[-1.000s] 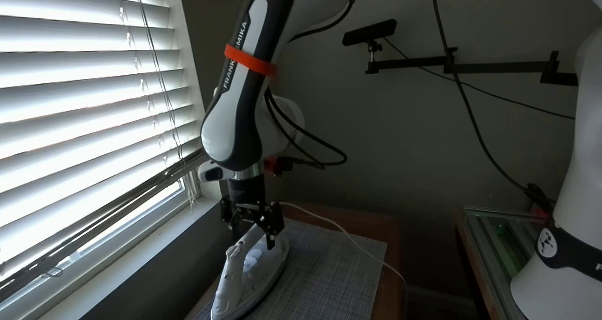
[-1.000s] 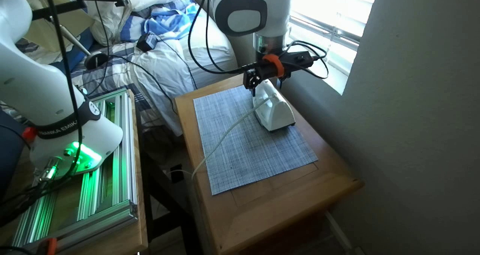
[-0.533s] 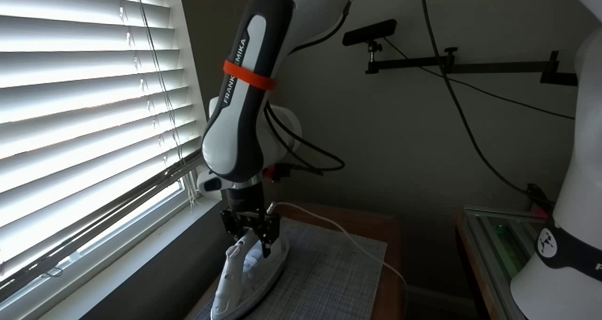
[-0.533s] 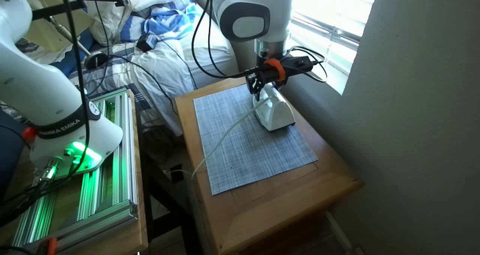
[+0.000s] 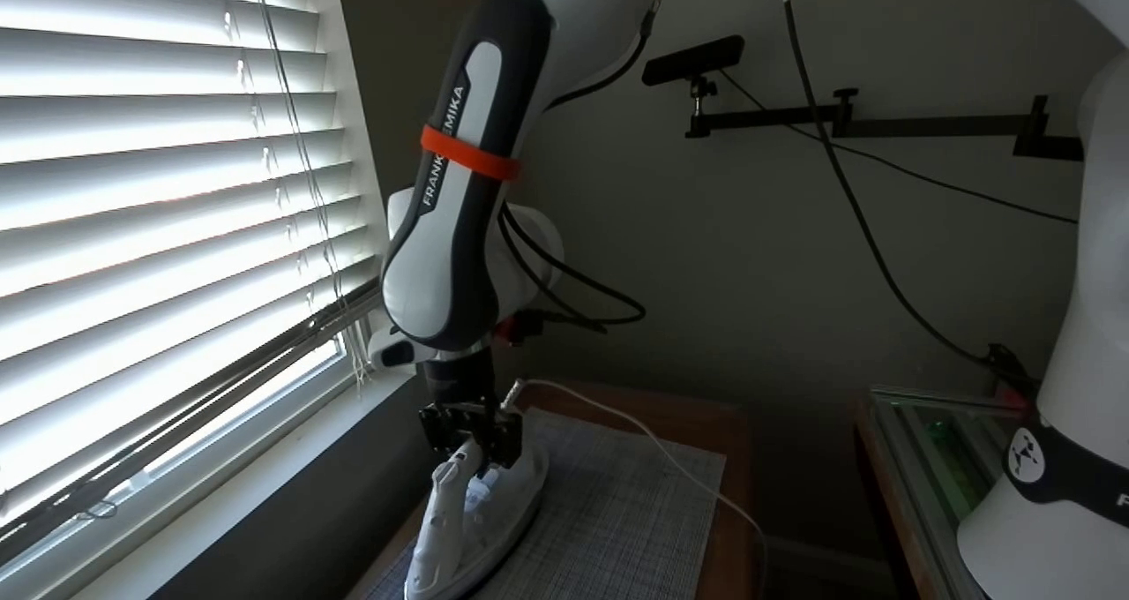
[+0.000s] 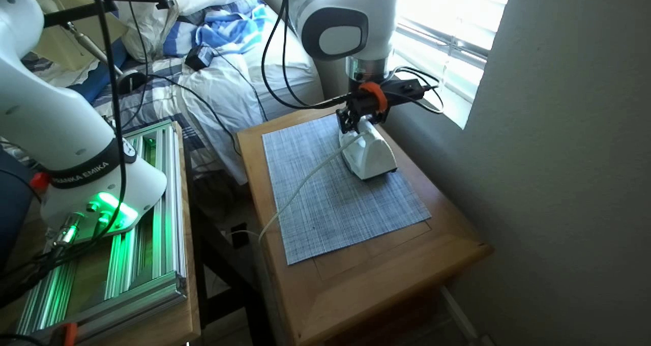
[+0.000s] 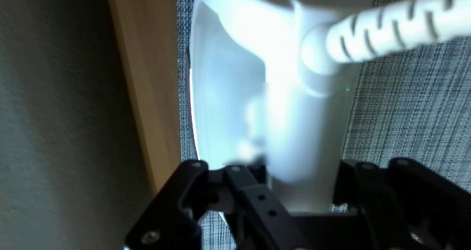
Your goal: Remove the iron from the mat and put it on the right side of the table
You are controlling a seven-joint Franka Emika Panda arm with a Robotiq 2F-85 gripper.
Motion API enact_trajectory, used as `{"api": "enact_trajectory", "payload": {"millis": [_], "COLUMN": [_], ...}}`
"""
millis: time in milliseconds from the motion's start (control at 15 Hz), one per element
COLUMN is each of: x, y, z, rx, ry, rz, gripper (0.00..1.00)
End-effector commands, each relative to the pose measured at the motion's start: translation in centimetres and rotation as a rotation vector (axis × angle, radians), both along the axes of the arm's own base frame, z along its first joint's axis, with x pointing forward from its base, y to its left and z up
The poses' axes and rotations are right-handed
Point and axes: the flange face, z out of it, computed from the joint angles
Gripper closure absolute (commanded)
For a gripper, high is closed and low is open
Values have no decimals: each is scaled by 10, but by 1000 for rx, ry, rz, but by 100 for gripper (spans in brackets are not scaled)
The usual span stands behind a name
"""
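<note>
A white iron (image 6: 367, 156) rests on the grey woven mat (image 6: 325, 213), near the mat's window-side edge. Brown wooden table (image 6: 376, 295) shows around the mat. In an exterior view the iron's arched handle (image 5: 441, 529) runs up under my gripper (image 5: 474, 455), which points straight down over it. The wrist view has the handle (image 7: 294, 125) between the dark fingers of my gripper (image 7: 301, 178), one on each side and close against it; they look closed on it. The fingertips' lowest ends are partly hidden. A ribbed cord sleeve (image 7: 397, 25) leaves the handle's end.
From the iron a thin pale cord (image 6: 305, 185) crosses the mat and drops over the table's side. Close beside the iron are the window sill (image 5: 265, 485) and wall. A metal-railed stand (image 6: 168, 203) carries the arm's base; behind is a bed (image 6: 285, 76).
My gripper has come down onto the handle and its jaws have drawn together around it. The iron has shifted slightly on the mat, away from the window.
</note>
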Motion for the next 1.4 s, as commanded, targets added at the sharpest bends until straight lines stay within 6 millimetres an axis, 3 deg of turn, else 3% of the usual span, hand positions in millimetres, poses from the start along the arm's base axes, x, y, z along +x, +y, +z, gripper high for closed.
{"api": "enact_trajectory", "payload": {"millis": [0, 267, 733, 933, 1333], "x": [2, -7, -32, -55, -123], "y": [0, -2, -24, -44, -83], "z": [6, 27, 59, 69, 87], "rx": [-11, -18, 83, 144, 220], "ry": [10, 27, 76, 76, 14], "rz": [-19, -68, -269, -405, -671], "gripper": [100, 100, 100, 100, 100]}}
